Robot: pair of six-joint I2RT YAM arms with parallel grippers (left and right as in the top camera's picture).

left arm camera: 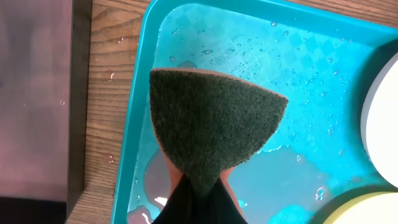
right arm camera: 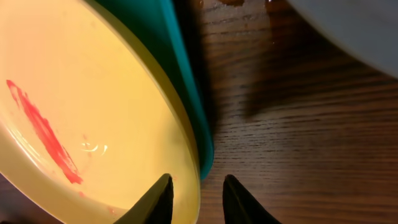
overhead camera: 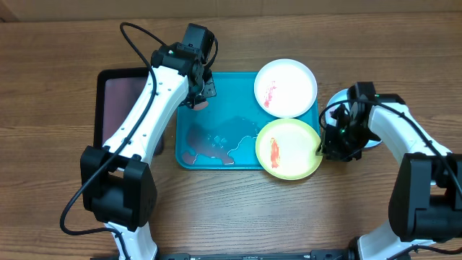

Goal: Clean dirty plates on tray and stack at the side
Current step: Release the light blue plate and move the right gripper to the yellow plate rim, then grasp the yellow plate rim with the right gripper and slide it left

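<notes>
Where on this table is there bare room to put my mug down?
Bare wood: between the near rim of the tray and the arm bases, and along the far edge behind the white plate. Crowded: the tray's right side, with yellow-green plate, right hand and light blue plate; the left hand holds a sponge over its left.

This looks like a robotics laboratory bench: two white-and-black robot arms, the left arm (overhead camera: 144,108) and the right arm (overhead camera: 395,126), stand at a plain wood-grain table (overhead camera: 43,43), with a loose black cable (overhead camera: 123,27) looping free. The dishware is only simple plastic (a turquoise tray (overhead camera: 231,97), a white plate (overhead camera: 289,83), a yellow-green plate (overhead camera: 296,148), a light blue plate), beside a black tray (overhead camera: 123,94).
</notes>
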